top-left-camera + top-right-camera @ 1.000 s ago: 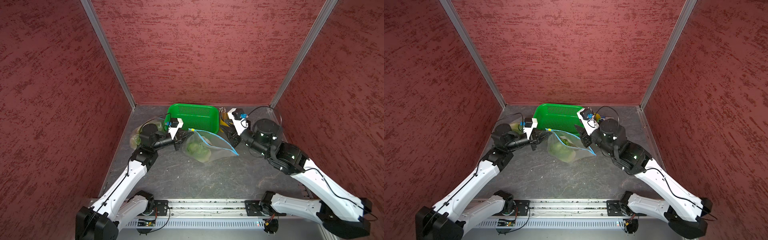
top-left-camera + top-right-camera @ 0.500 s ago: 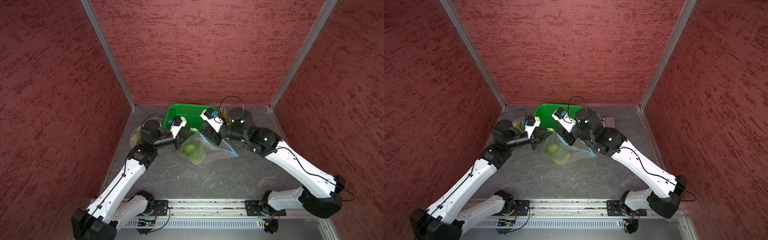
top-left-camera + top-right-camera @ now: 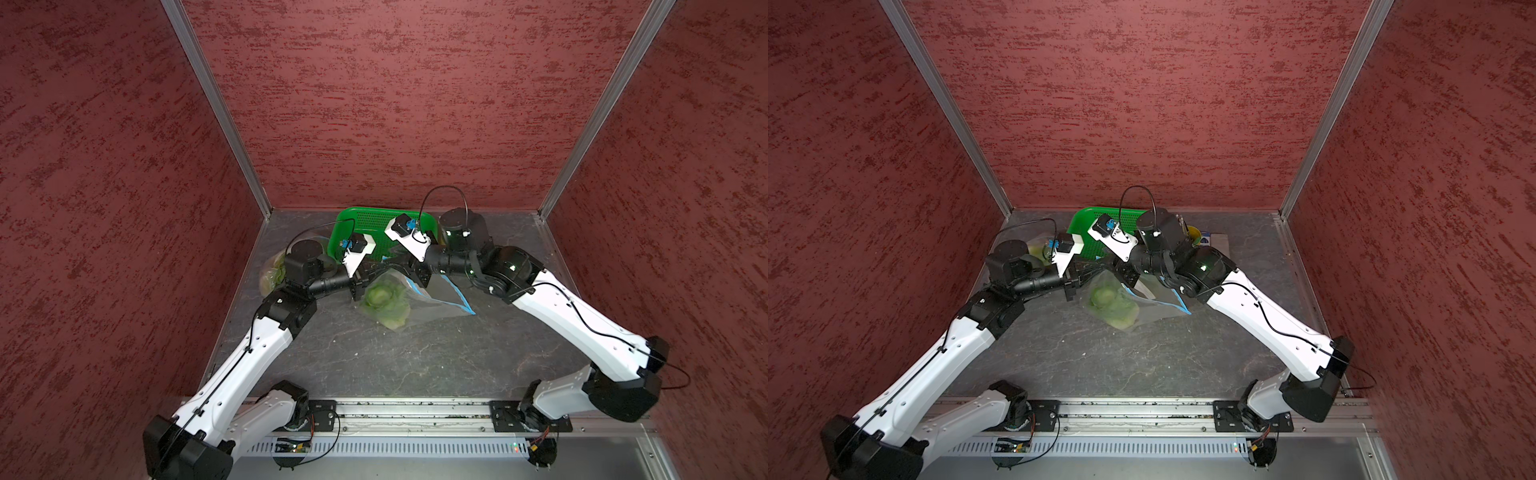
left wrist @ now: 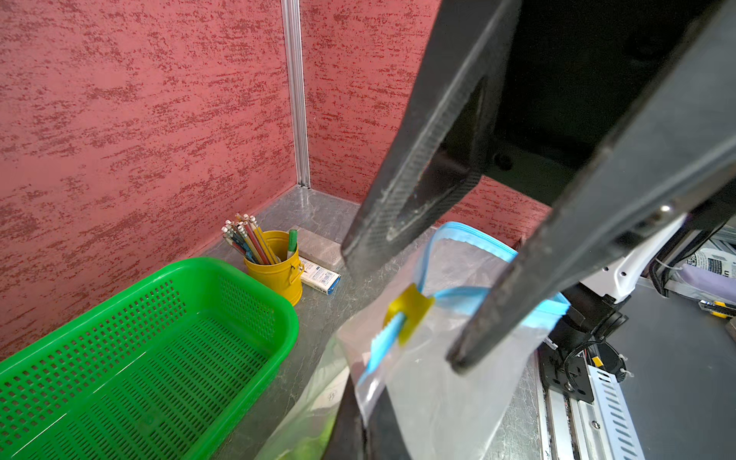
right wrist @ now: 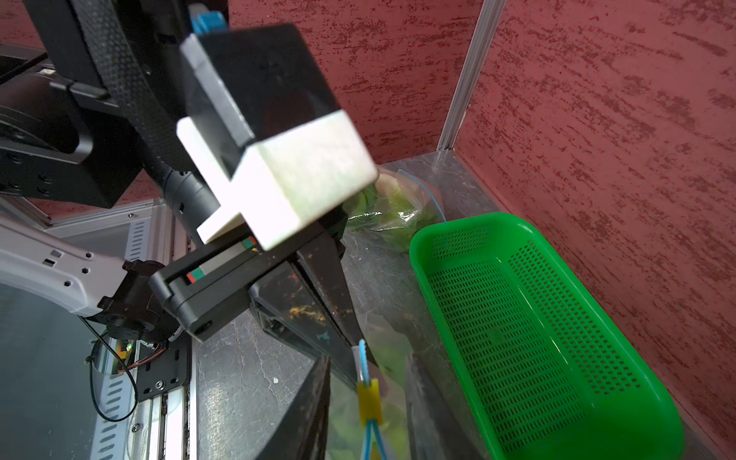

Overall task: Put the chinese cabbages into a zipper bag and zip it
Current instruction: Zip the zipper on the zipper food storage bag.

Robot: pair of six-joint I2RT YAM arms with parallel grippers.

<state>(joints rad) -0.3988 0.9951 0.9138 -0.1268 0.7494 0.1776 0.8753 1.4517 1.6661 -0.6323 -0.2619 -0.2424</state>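
Nearest me on the grey table (image 3: 374, 365) lies the clear zipper bag (image 3: 432, 305), a chinese cabbage (image 3: 380, 297) already inside. The left gripper (image 5: 354, 344) is clamped on its blue zip end. The right gripper (image 4: 402, 308) stands parted either side of the yellow slider (image 5: 369, 400), not pinching. Beyond are a green basket (image 3: 361, 216), another bag of greens (image 5: 390, 211) and a yellow pencil pot (image 4: 278, 271).

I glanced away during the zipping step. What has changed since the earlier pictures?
The right gripper swung from its own side across to the zipper bag's mouth; its jaws now stand open around the yellow slider, not gripping it. The bag, with a cabbage inside, shifted slightly to the robot's left. The left gripper stayed shut on the bag's zipper end; the green basket did not move.
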